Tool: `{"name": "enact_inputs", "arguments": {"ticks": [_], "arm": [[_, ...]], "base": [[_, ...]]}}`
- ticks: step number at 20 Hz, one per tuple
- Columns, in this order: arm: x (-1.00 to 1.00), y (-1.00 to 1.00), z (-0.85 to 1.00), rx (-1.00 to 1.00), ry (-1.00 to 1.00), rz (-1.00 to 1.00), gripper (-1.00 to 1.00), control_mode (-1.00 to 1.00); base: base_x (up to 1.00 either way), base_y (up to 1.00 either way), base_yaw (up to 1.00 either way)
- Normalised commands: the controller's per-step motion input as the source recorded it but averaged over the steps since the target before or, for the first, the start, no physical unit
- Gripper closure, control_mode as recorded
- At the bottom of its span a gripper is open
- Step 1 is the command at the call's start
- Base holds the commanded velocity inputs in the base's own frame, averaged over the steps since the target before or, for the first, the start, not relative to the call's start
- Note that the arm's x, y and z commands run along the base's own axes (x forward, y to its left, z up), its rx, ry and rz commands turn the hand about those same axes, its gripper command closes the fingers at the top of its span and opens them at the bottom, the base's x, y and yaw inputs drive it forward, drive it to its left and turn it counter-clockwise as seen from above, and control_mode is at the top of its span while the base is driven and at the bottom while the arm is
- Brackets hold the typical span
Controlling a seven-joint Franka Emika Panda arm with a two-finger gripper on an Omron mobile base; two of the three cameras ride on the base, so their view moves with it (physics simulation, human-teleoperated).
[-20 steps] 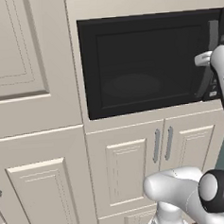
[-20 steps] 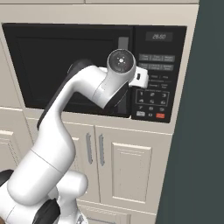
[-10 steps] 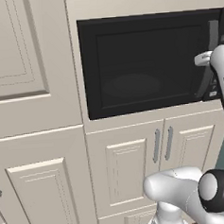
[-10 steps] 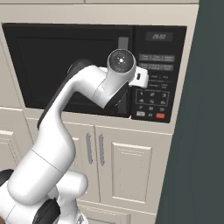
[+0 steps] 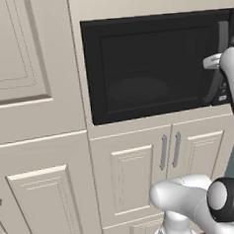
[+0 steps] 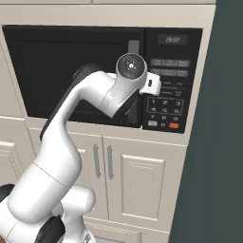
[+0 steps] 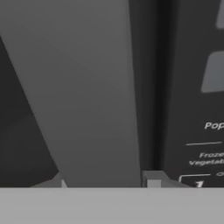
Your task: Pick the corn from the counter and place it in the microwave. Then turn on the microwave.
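At microwave (image 6: 95, 71) door, upright grey handle (image 7: 96, 96) sits between pincer (image 7: 107, 181) fingertips, pincer clasping handle.

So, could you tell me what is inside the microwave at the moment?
Through the dark glass door of the microwave, only a faint round plate shows. No corn is visible on it, though the tinted glass hides most of the interior.

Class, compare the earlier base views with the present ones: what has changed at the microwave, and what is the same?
Nothing visibly moved. The arm's hand stays at the microwave door's grey handle, the jaws either side of it. The door stays shut, and the cabinets below are unchanged.
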Motion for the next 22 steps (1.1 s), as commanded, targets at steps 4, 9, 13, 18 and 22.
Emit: {"name": "enact_inputs", "arguments": {"ticks": [4,9,13,18,22], "arm": [[-0.32,0.03,0.0,0.0,-0.05,0.0,1.0,-1.0],[-0.42,0.01,0.0,0.0,-0.06,-0.04,1.0,-1.0],[-0.43,0.0,0.03,0.0,-0.03,-0.07,1.0,-1.0],[-0.41,0.0,0.09,0.0,0.0,-0.09,1.0,-1.0],[-0.38,0.03,0.1,0.0,0.0,-0.13,1.0,-1.0]], "base": [[0.0,0.0,0.0],[0.0,0.0,0.0],[0.0,0.0,0.0],[0.0,0.0,0.0],[0.0,0.0,0.0]]}}
